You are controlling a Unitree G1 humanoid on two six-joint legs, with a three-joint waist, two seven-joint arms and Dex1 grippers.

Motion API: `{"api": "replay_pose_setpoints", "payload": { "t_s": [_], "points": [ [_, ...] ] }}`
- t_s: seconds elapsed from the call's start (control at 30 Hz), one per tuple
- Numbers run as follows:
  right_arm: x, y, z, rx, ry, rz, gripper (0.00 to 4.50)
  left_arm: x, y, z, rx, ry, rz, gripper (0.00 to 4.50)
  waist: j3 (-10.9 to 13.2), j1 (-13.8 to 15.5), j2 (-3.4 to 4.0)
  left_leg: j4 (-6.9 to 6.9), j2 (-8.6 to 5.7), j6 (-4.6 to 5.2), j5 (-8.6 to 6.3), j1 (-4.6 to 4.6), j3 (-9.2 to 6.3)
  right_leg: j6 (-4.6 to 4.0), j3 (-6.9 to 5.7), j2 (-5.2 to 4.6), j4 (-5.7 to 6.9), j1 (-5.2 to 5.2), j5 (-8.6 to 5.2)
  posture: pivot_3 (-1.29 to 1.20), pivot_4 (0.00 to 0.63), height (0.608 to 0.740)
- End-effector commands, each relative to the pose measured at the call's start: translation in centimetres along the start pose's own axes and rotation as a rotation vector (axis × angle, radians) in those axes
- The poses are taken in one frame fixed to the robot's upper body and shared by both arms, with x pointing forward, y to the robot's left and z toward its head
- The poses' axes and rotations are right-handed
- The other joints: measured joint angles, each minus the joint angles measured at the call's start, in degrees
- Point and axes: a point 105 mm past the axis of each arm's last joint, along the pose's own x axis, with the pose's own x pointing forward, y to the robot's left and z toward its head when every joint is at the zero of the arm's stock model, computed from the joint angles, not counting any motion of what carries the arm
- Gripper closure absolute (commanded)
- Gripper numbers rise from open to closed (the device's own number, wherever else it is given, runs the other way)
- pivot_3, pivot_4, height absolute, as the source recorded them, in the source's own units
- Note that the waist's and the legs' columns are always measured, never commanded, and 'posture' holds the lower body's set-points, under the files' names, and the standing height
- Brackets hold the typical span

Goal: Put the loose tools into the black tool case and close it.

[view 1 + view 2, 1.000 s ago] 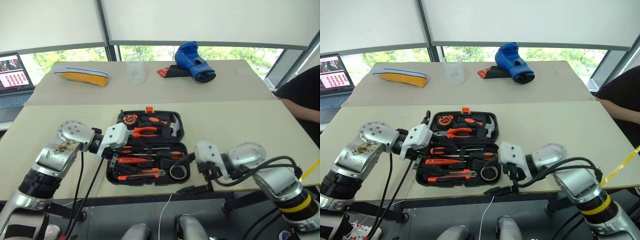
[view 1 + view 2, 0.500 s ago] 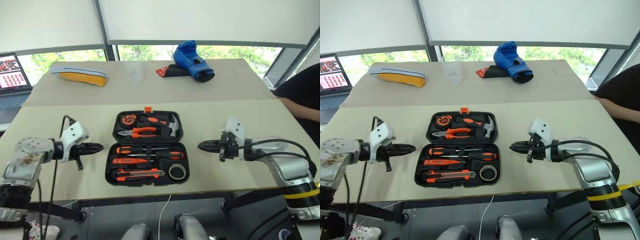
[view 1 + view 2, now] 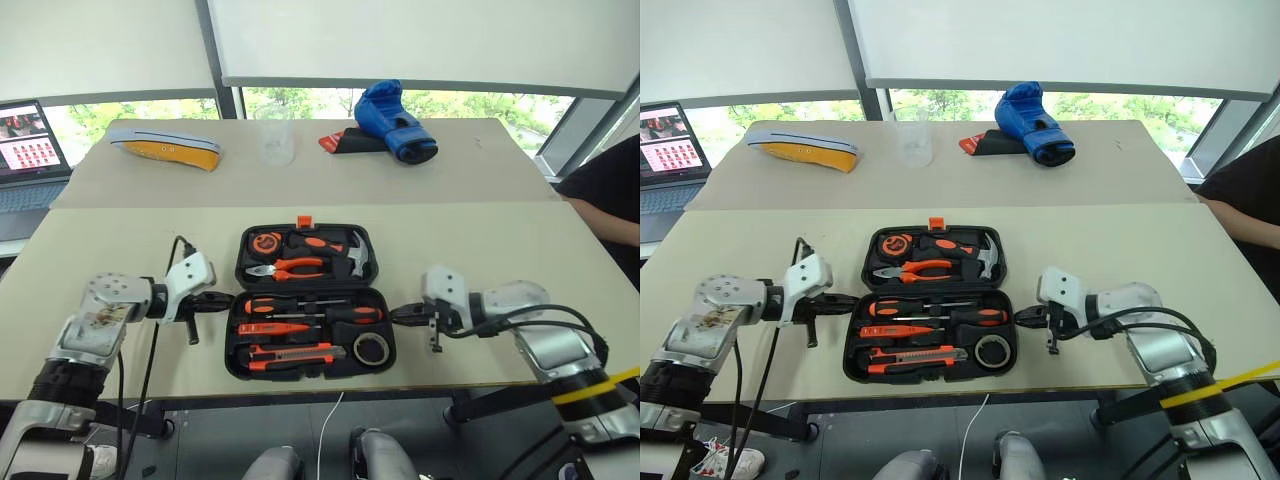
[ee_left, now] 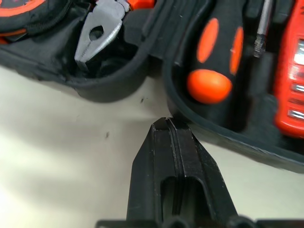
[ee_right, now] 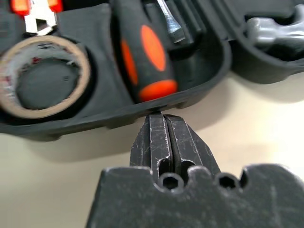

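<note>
The black tool case (image 3: 232, 345) lies open on the near table. Its near half holds two orange-and-black screwdrivers (image 3: 270, 305) (image 3: 350, 313), a slim orange screwdriver (image 3: 265, 327), a utility knife (image 3: 290, 352) and a tape roll (image 3: 372, 348). Pliers (image 4: 95, 40), a hammer (image 5: 270, 28) and a tape measure sit in the far half. My left gripper (image 3: 222, 298) is shut and empty, its tip (image 4: 166, 123) at the case's left rim near the hinge. My right gripper (image 3: 397, 316) is shut and empty, its tip (image 5: 159, 116) against the near half's right rim.
On the far table lie a blue boxing glove (image 3: 395, 108), a clear cup (image 3: 277, 140) and a yellow-and-grey object (image 3: 165, 148). A laptop (image 3: 28, 150) stands at the far left. A person's dark sleeve (image 3: 610, 190) shows at the right edge.
Both hands left the top of the case, swung out to its sides and shut their fingers. In the last half second the shut tips came back in to the case's left and right rims.
</note>
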Motion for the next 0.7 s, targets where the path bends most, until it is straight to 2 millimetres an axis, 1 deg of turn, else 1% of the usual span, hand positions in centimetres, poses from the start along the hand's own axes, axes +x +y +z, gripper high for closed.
{"api": "replay_pose_setpoints", "payload": {
  "t_s": [0.03,0.17,0.33,0.43,0.53,0.63,0.7],
  "points": [
    [-0.1,0.7,1.9,-0.059,-0.063,0.012,4.47,2.7,-2.0,2.9,0.105,-0.079,-0.130,4.50,0.00,-0.06,0.00,0.01,0.00,0.00,0.00,0.00,0.00,0.00,0.00,0.00,-0.02,0.00,0.00,0.00,0.150,0.731],
    [-0.9,-0.4,0.7,-0.047,-0.019,-0.088,4.47,3.8,-2.7,3.1,0.111,-0.087,-0.158,4.50,0.00,0.21,0.00,0.11,0.00,0.00,0.00,0.00,-0.01,0.00,0.14,-0.04,0.02,0.02,0.00,0.00,0.150,0.731],
    [-1.8,-0.4,0.2,-0.018,-0.009,-0.117,4.47,4.6,-1.7,3.2,0.127,-0.088,-0.113,4.50,0.00,1.19,0.00,0.26,-0.01,0.00,0.01,0.01,-0.02,0.09,0.25,-0.05,0.05,0.16,0.06,0.00,0.150,0.731],
    [-1.8,0.0,0.2,-0.014,-0.015,-0.118,4.47,5.4,0.0,4.0,0.157,-0.089,-0.069,4.50,-0.01,1.98,0.01,0.32,-0.05,0.01,0.01,0.01,-0.04,0.12,0.23,-0.04,0.06,0.18,0.08,0.00,0.150,0.731],
    [-1.6,0.0,0.3,-0.008,-0.019,-0.122,4.47,5.6,1.4,4.6,0.179,-0.089,-0.040,4.50,-0.01,2.08,0.00,0.40,-0.06,0.01,0.02,0.01,-0.06,0.13,0.21,-0.03,0.05,0.27,0.14,0.00,0.150,0.731],
    [-1.5,-0.1,0.4,-0.008,-0.020,-0.126,4.47,5.5,2.5,5.0,0.186,-0.098,0.002,4.50,-0.01,1.70,0.00,0.40,-0.05,0.02,0.02,0.01,-0.05,0.15,0.24,-0.06,0.04,0.26,0.18,0.00,0.150,0.731],
    [-1.6,-0.2,0.4,-0.007,-0.019,-0.129,4.47,4.8,2.8,4.5,0.177,-0.089,0.003,4.50,-0.01,1.52,0.00,0.39,-0.03,0.02,0.02,0.01,-0.05,0.14,0.24,-0.05,0.03,0.22,0.18,0.00,0.150,0.731]
  ]
}}
